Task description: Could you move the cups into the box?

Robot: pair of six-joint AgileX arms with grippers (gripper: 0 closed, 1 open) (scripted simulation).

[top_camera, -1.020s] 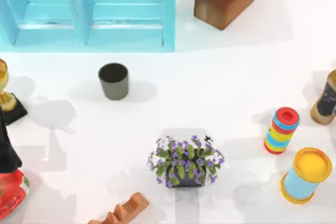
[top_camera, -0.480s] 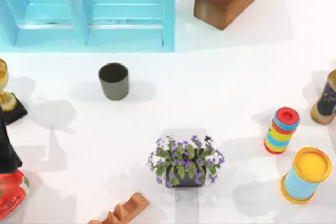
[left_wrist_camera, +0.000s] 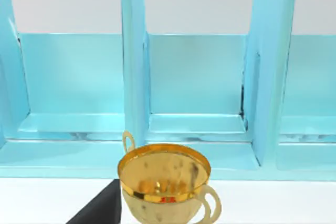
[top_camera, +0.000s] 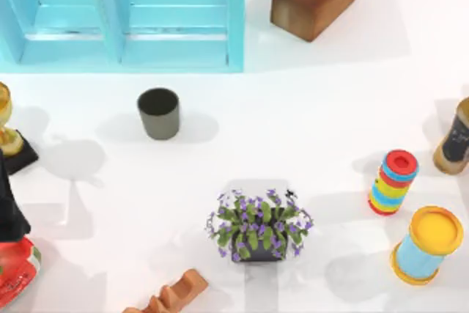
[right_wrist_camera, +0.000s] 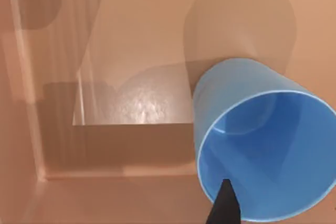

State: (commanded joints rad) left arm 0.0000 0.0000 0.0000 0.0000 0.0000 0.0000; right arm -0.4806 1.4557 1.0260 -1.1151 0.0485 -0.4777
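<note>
Right gripper (right_wrist_camera: 224, 203) gripping blue cup (right_wrist_camera: 262, 140) by rim, finger inside, carrying it. Olive cup (top_camera: 158, 113) standing just before box (top_camera: 121, 16). Left arm's fingers: cannot tell. Next: lowering blue cup into compartment.

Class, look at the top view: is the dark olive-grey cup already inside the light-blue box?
No. The dark olive-grey cup stands upright on the white table, in front of the box and outside its walls.
</note>
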